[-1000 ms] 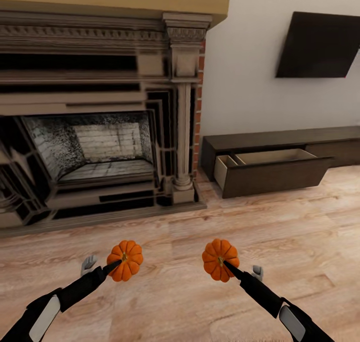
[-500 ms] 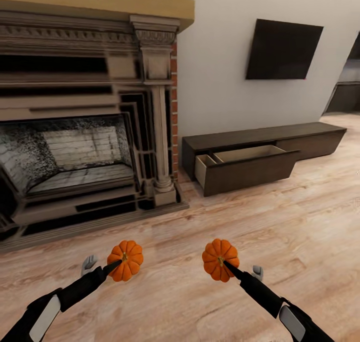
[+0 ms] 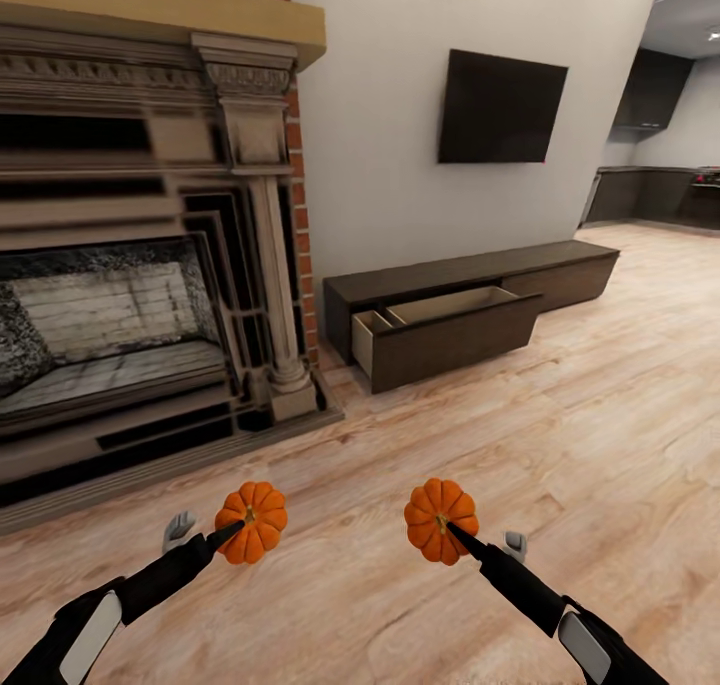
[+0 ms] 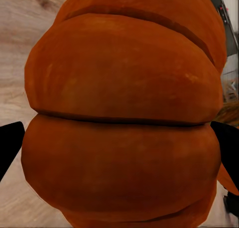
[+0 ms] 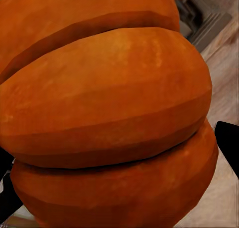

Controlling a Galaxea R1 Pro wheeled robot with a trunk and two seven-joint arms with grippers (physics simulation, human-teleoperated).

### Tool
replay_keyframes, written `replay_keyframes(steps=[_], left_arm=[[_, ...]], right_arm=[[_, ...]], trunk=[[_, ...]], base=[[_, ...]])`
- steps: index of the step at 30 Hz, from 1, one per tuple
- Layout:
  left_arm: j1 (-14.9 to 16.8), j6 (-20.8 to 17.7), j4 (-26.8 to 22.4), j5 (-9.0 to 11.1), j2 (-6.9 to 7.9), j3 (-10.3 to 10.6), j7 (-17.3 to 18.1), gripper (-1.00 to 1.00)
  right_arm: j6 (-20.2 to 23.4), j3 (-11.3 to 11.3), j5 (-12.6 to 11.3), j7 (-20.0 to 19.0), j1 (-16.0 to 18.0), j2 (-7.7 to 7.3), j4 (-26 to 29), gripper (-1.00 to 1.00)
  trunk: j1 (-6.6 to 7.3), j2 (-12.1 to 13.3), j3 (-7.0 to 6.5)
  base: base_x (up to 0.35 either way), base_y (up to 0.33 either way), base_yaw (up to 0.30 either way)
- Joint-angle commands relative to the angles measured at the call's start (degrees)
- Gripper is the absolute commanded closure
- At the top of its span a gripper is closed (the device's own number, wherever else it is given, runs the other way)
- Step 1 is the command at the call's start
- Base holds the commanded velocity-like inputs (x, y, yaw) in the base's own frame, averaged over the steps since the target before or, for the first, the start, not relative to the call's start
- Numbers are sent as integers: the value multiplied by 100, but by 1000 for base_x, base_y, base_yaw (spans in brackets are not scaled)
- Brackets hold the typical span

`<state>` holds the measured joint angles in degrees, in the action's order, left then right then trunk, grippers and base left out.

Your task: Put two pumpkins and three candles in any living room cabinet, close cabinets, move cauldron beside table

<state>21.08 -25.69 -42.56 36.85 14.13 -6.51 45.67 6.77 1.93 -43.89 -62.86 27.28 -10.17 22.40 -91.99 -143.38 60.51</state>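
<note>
Between the earlier head views and this one the whole picture slid leftward, so the camera had swung right: the fireplace (image 3: pixel 130 265) sat further left and the cabinet (image 3: pixel 470 300) came nearer the middle, while both arms kept the same place in the frame. Each pair of jaws was clamped on a pumpkin: the left gripper (image 3: pixel 215 537) held the left pumpkin (image 3: pixel 252 521), and the right gripper (image 3: pixel 470 543) held the right pumpkin (image 3: pixel 440 520), both carried above the floor (image 3: pixel 560 445) and well apart from the cabinet. Its drawer (image 3: pixel 450 325) stood pulled out, pale inside showing. Judging the risk, the ribbed, rounded pumpkins could roll out of the narrow jaws during the drive, and the projecting drawer front could be struck if the base approached too directly
</note>
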Motion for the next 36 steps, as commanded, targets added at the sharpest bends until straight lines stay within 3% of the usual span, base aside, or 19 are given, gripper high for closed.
replay_keyframes(steps=[1,36], left_arm=[[1,-59,-6,68,1,-10,11,100],[1,-59,1,68,-13,-11,3,100]], right_arm=[[61,9,-67,-16,5,-2,1,100],[59,3,-61,-17,5,-2,-156,100]], trunk=[[2,-2,0],[2,-2,-159]], base=[[0,0,-272],[0,0,-271]])
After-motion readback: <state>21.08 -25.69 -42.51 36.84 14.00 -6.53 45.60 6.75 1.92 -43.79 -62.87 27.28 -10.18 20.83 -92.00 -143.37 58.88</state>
